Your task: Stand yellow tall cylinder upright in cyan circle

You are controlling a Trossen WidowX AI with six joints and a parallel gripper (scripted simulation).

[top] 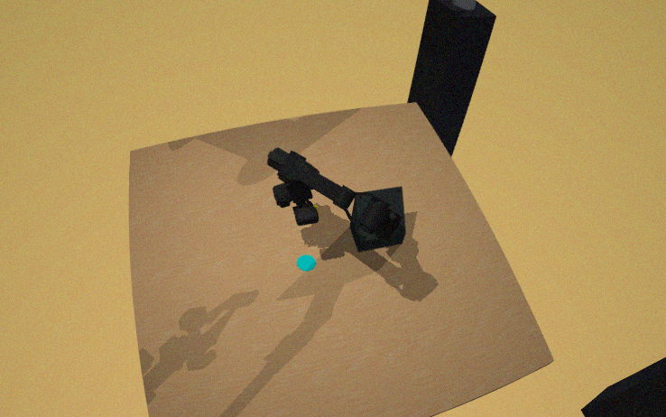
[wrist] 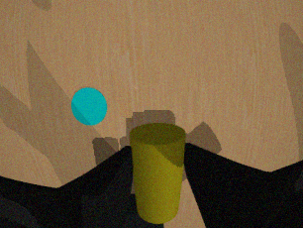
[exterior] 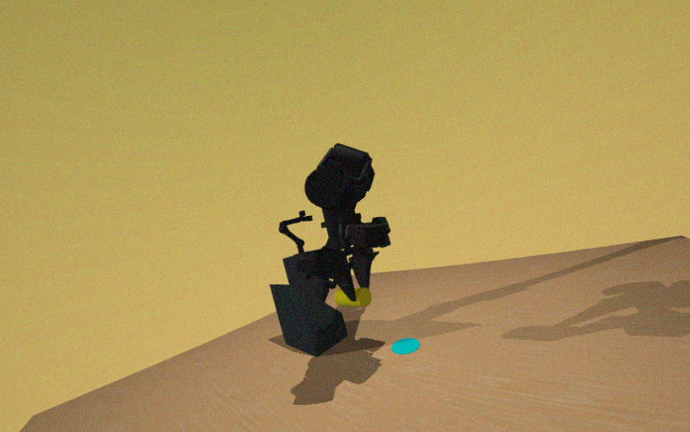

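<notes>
The yellow tall cylinder [exterior: 342, 296] [wrist: 158, 193] is held in the air above the table, lying roughly level in the exterior view. In the top view only a sliver of it shows beside the gripper. My gripper [exterior: 360, 295] [wrist: 157, 152] points down and is shut on the cylinder, one finger on each side. The cyan circle [top: 306, 263] [exterior: 406, 346] [wrist: 89, 106] lies flat on the table with nothing standing on it. In the wrist view it is ahead and to the left of the cylinder, apart from it.
The arm's dark base [top: 365, 238] [exterior: 305, 323] stands on the wooden table [top: 196, 231] [exterior: 509, 387], close to the gripper. A tall black pillar [top: 449, 69] stands beyond the table's upper right corner. Another black block [top: 633, 388] is at the lower right, off the table. Arm shadows cross the table.
</notes>
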